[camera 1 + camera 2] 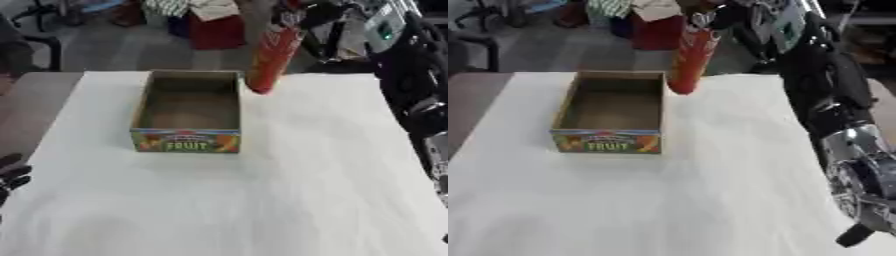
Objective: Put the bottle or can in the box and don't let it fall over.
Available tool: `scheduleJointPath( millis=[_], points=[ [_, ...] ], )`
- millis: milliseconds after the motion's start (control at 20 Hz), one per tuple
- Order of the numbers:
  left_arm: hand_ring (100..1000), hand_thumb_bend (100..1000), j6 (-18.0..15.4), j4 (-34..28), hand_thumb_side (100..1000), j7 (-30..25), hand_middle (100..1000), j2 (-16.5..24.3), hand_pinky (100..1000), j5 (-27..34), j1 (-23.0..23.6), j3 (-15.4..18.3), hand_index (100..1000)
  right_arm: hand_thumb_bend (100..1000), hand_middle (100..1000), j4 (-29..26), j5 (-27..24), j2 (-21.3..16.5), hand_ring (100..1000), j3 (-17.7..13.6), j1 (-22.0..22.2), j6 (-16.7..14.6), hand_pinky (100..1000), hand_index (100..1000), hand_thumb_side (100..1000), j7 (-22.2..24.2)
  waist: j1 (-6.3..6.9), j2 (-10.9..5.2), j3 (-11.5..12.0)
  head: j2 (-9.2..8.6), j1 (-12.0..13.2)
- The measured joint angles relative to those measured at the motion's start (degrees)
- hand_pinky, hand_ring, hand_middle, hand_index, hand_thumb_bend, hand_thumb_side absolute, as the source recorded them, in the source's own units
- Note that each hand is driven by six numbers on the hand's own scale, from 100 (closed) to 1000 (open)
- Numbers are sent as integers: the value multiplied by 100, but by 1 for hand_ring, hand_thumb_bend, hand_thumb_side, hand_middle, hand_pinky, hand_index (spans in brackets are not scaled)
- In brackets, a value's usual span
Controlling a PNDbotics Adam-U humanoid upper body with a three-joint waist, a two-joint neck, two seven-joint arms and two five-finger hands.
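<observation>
Here, taking the box (pixel 186 112) as landmark: well off to its left and nearer the robot, at the lower left edge of the left eye view, the left hand (pixel 12 175) hangs idle above the bench (pixel 262 200), only dark fingertips showing, so I cannot tell whether they are curled or relaxed. The box itself sits open and empty, its "FRUIT" panel facing the robot. Just beyond the box's far right corner hangs the red can (pixel 689 60), a tall cylinder, tilted with its top leaning away to the right and its base well above the bench cover. The right hand (pixel 719 17) is clenched around the can's top end, the arm running back along the box's right side. The risk, I judge, is that tilt: lowered like this, the base could catch the box wall or land on its edge, and the tall can would topple once released.
</observation>
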Motion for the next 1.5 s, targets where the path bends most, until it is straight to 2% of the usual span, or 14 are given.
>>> scheduleJointPath(
  millis=[150,250,350,400,450,500,550,600,650,750,900,1150,1300,1500],
  points=[
    [738,251,-1,0,1000,-34,774,-26,787,40,-51,-31,975,100,313,-96,-98,287,317,50,4,-17,198,485,100,41,0,0,92,-11,-57],
    [738,252,4,0,1000,-54,774,-54,787,52,-76,-59,975,100,347,-125,-119,446,334,68,40,-29,217,528,100,105,0,0,131,-16,-79],
    [738,252,1,0,1000,-68,774,-55,787,62,-97,-60,975,100,419,-128,-92,560,383,102,130,-53,275,633,100,182,-3,1,139,-17,-83],
    [738,252,-1,0,1000,-74,774,-55,787,63,-109,-60,975,100,481,-123,-44,597,458,126,174,-73,370,729,100,218,-5,2,139,-17,-83],
    [738,252,-1,0,1000,-76,774,-55,787,63,-110,-60,975,100,613,-101,24,628,563,140,222,-101,526,876,243,249,-6,2,139,-17,-83],
    [738,253,0,1,1000,-77,774,-56,787,63,-111,-60,976,100,690,-69,108,657,646,157,277,-137,630,952,363,270,-8,5,139,-17,-83],
    [738,253,0,1,1000,-77,774,-56,787,63,-112,-61,976,312,818,-25,196,677,818,169,325,-184,835,1000,532,280,-10,8,139,-17,-81],
    [737,253,0,1,1000,-78,774,-56,787,63,-113,-61,976,389,898,21,290,689,912,184,360,-251,938,1000,578,287,-11,10,139,-16,-78],
    [737,253,0,1,1000,-78,773,-56,786,62,-113,-61,975,418,959,68,378,699,986,207,375,-333,1000,1000,608,292,-11,12,138,-16,-74],
    [737,253,0,2,1000,-78,773,-56,786,61,-113,-61,976,439,1000,152,511,702,1000,236,384,-492,1000,1000,646,286,-12,13,134,-16,-62],
    [737,254,0,2,1000,-78,773,-56,786,58,-113,-61,975,440,1000,192,518,702,1000,233,381,-661,1000,1000,644,165,-12,18,120,-15,-55],
    [736,255,0,3,1000,-78,773,-56,786,46,-112,-61,976,419,1000,5,154,671,1000,251,312,-781,1000,1000,620,-135,-12,22,86,-15,-53],
    [736,257,-1,4,1000,-76,773,-56,786,45,-107,-58,975,346,971,-172,-313,585,1000,269,295,-717,1000,1000,601,-318,-16,22,14,-15,-34],
    [735,256,4,9,1000,-39,772,-53,786,37,-55,-24,975,233,934,-446,-1536,43,974,266,489,-485,1000,1000,615,-435,-48,15,-212,8,143]
  ],
)
